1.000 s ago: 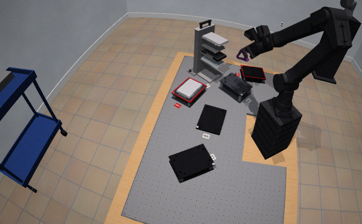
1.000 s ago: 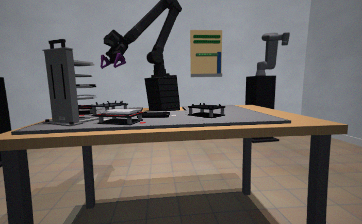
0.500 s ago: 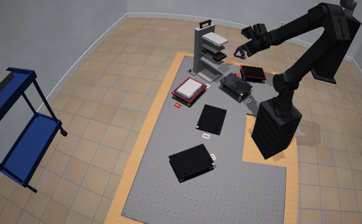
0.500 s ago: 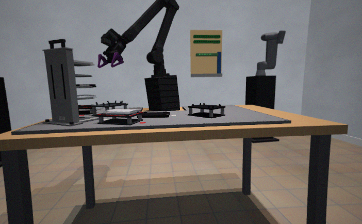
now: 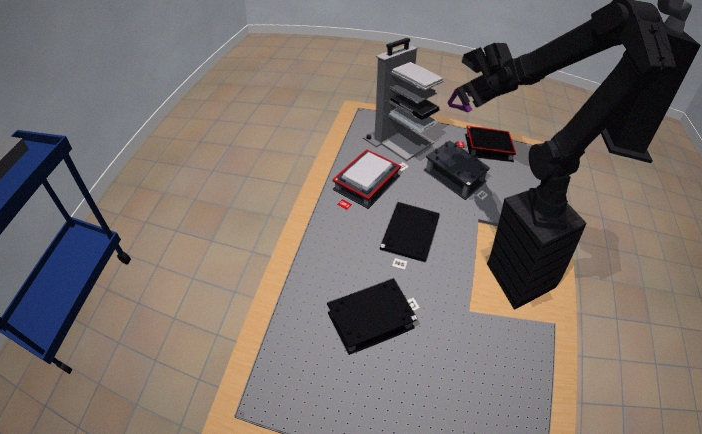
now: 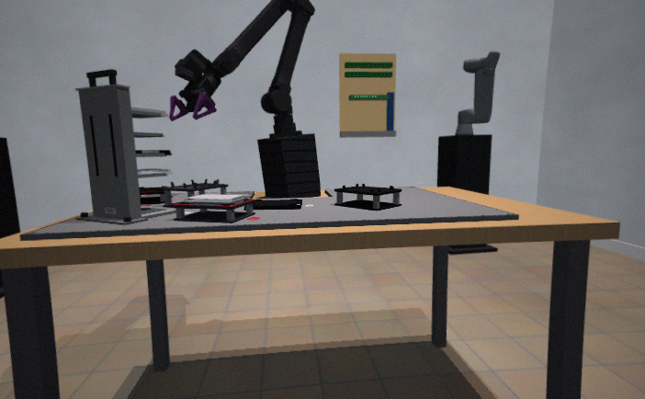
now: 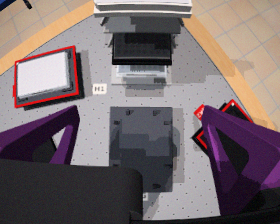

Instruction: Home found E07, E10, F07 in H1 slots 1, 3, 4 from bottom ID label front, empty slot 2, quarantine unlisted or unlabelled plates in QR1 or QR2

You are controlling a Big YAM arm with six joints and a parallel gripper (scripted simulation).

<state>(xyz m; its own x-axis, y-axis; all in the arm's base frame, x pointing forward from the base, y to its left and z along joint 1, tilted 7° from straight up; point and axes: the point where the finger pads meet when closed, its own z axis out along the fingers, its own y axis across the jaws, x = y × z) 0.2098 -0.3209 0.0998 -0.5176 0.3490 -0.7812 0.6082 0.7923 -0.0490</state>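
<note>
The grey plate hotel H1 (image 5: 397, 99) stands at the back of the deck. Its top shelf holds a white plate (image 5: 417, 75). The shelf below looks thin and I cannot tell if it holds a plate. Lower down sit a black plate (image 5: 418, 107) and a light grey plate (image 5: 411, 119). My gripper (image 5: 459, 101) (image 6: 192, 107) hangs open and empty in the air in front of the hotel, about level with the upper shelves.
A red-rimmed nest (image 5: 367, 173) left of the hotel holds a white plate. A second red-rimmed nest (image 5: 490, 141) on the right is empty. A dark grey nest (image 5: 456, 164) stands below my gripper. Two black nests (image 5: 410, 230) (image 5: 371, 315) lie nearer the front.
</note>
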